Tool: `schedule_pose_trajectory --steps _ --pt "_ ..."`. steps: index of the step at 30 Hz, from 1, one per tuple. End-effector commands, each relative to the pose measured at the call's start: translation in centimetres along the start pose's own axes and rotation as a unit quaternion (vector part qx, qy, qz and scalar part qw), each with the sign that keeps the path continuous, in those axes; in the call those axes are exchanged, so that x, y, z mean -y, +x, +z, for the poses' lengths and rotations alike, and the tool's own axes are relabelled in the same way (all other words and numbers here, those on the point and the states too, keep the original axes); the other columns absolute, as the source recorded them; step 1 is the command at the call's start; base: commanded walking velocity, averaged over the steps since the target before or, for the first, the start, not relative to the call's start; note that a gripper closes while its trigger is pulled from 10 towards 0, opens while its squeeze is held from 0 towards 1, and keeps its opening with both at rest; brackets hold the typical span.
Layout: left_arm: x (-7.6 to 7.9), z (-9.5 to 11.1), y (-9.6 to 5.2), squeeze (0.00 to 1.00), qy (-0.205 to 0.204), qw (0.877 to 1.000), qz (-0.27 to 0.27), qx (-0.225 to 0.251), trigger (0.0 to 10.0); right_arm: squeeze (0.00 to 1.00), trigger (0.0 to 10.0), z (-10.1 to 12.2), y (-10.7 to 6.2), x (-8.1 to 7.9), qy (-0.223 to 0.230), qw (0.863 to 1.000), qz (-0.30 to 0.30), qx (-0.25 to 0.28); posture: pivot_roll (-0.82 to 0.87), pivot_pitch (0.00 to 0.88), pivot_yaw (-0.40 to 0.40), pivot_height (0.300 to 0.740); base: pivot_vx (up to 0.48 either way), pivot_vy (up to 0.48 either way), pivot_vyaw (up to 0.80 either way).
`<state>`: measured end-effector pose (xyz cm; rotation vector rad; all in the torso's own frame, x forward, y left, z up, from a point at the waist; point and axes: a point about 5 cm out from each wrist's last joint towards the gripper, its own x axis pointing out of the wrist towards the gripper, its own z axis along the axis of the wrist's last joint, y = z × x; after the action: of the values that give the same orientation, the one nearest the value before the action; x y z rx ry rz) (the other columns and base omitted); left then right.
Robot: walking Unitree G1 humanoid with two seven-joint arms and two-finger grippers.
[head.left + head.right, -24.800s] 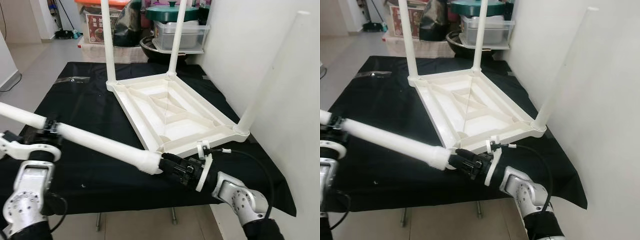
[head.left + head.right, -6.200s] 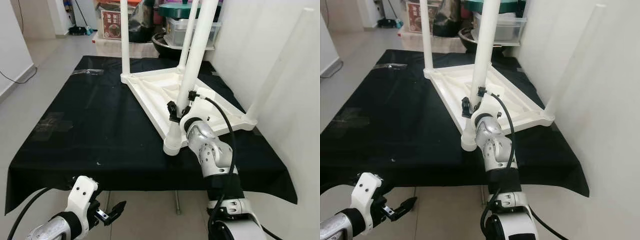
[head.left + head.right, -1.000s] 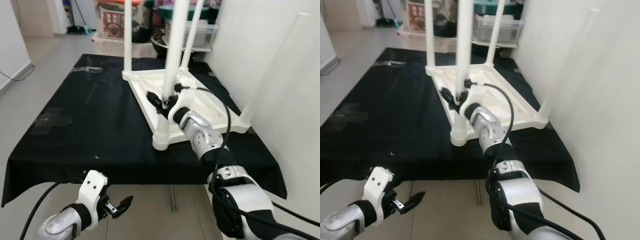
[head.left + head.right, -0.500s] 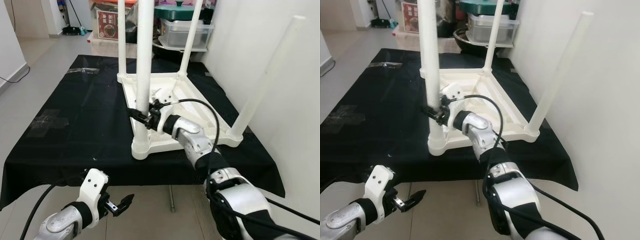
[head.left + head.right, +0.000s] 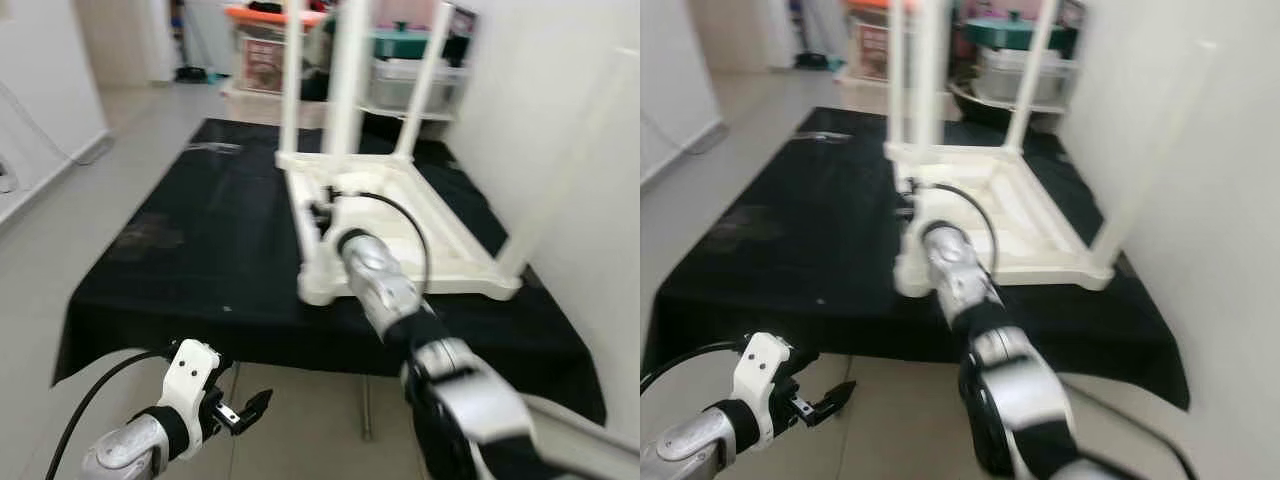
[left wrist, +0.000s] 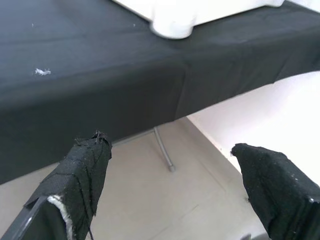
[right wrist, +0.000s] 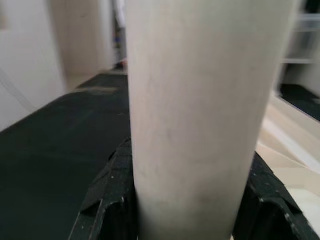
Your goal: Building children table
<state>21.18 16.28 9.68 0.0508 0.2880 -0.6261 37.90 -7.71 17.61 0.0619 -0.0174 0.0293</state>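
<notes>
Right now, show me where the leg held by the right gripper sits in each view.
Left eye view: leg upright at centre, right gripper clamped low on it.
Right eye view: same leg, left of centre.
Left wrist view: its base in the tabletop corner, by the cloth's edge.
Right wrist view: close up between the black fingers.
Shared landmark: the black cloth.

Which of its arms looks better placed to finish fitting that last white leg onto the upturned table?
The right, probably. Its right pincer is already clamped around the upright leg at the table corner, while the left pincer hangs open below the black cloth, away from the work.
</notes>
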Motion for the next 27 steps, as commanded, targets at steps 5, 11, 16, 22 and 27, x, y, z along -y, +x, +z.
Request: schedule_pose_trajectory --steps 5,11,16,22,27 --pt "0.4 -0.1 0.6 0.00 -0.005 1.000 -0.011 -0.002 10.0 0.00 8.8 -1.8 -1.7 -0.6 -0.014 0.998 -0.014 -0.055 0.10 0.000 -0.109 0.740 0.000 0.000 0.00" --pt "0.1 0.0 0.6 0.00 -0.004 1.000 -0.008 0.000 10.0 1.00 10.0 -0.1 -1.0 -1.4 0.020 0.999 0.022 -0.036 0.10 0.000 -0.111 0.740 0.000 0.000 0.00" --pt "0.1 -0.1 0.6 0.00 -0.006 1.000 -0.005 0.001 10.0 0.84 10.0 2.3 -0.4 -1.5 0.007 0.994 0.106 0.002 0.10 0.000 -0.110 0.740 0.000 0.000 0.00" --pt "0.1 -0.1 0.8 0.00 -0.005 1.000 -0.006 0.002 10.0 0.00 10.0 4.0 -1.6 -2.2 0.025 0.943 0.328 0.044 0.10 0.000 -0.109 0.740 0.000 0.000 0.00" --pt "-0.1 0.2 1.0 0.00 -0.002 1.000 -0.008 0.005 10.0 0.00 10.0 3.9 -2.2 -2.1 0.016 0.893 0.448 0.051 0.11 0.000 -0.115 0.740 0.000 0.000 0.00"
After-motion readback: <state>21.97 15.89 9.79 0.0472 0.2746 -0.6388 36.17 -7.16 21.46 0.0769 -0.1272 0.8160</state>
